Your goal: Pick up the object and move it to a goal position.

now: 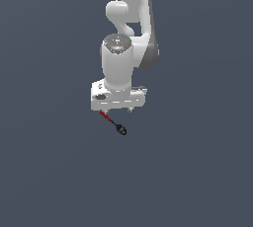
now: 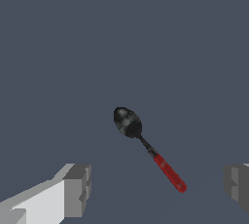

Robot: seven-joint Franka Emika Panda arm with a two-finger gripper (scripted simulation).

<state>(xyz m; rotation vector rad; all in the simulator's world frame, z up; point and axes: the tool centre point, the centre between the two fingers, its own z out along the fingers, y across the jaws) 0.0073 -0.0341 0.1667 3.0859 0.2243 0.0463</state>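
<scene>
Gripper (image 2: 155, 186): jaws spread wide, holding nothing; the fingers (image 2: 77, 189) stand well apart on either side of the spoon's red handle.
Spoon (image 2: 146, 145): lies free on the plain grey floor (image 1: 49, 171), just below the gripper (image 1: 117, 109), black head angled toward the exterior view's right.

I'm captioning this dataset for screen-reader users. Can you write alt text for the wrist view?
A tiny spoon with a rounded black head, thin black shaft and red handle lies ungrasped on a plain dark grey-blue surface. The two grey fingertips of the robot's open gripper are spread wide at the frame's edges, with the red handle end between them.
</scene>
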